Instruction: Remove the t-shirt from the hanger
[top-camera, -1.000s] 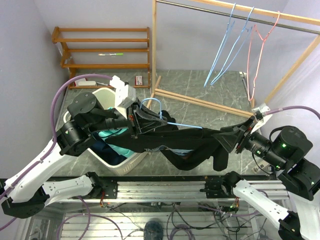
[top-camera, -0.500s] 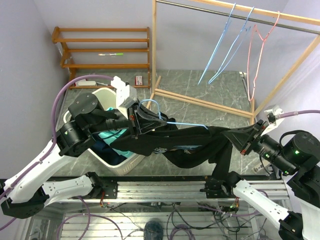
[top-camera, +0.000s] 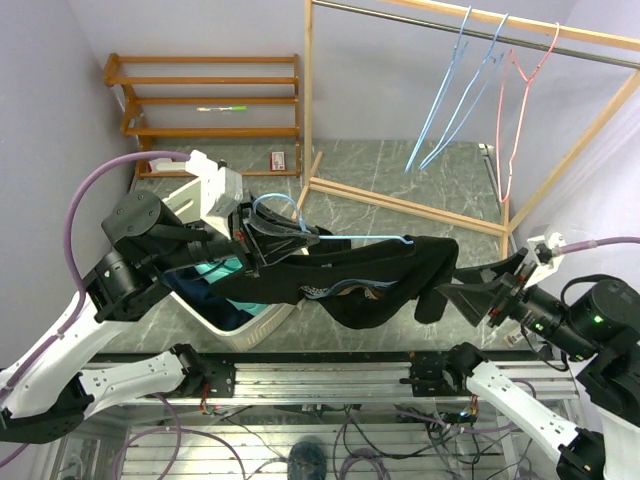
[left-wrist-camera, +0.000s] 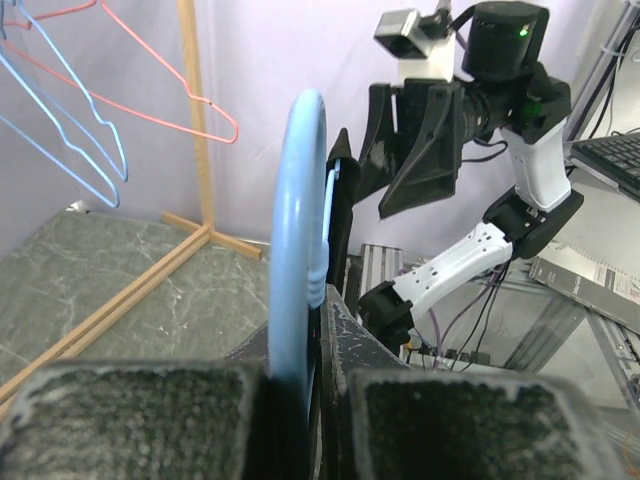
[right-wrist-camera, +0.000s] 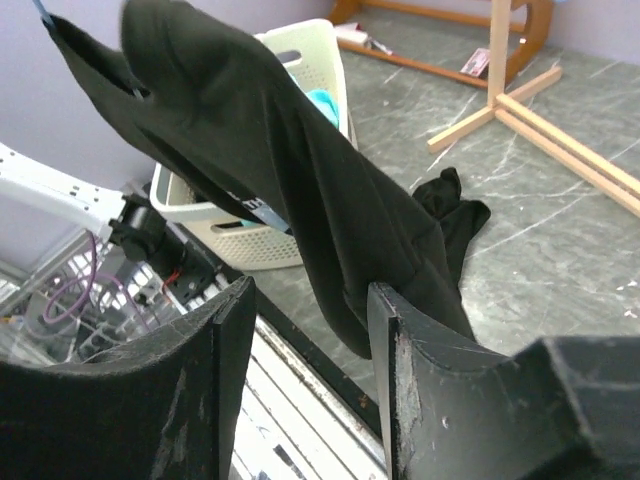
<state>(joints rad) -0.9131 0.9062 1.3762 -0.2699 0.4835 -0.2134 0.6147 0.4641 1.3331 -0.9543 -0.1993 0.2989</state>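
Observation:
The black t-shirt (top-camera: 350, 275) is draped over a light blue hanger (top-camera: 290, 215) held in the air above the table's near side. My left gripper (top-camera: 255, 245) is shut on the hanger's hook (left-wrist-camera: 298, 220), which runs up from between its pads (left-wrist-camera: 150, 420). The shirt's right end droops in a bunch below the hanger's arm. My right gripper (top-camera: 470, 290) is open just right of that bunch, with nothing between its fingers. In the right wrist view the t-shirt (right-wrist-camera: 290, 170) hangs ahead of the spread jaws of the right gripper (right-wrist-camera: 310, 300).
A white laundry basket (top-camera: 250, 325) holding clothes sits under my left arm; it is the basket (right-wrist-camera: 290, 60) behind the shirt. A wooden clothes rack (top-camera: 400, 205) at the back right carries blue hangers (top-camera: 450, 100) and a pink one (top-camera: 505, 120). A wooden shelf (top-camera: 200, 95) stands at the back left.
My right gripper, which was shut on the shirt's right end and pulling it rightward, has let go and opened. The shirt has dropped back toward the hanger. My left arm has shifted left with the hanger.

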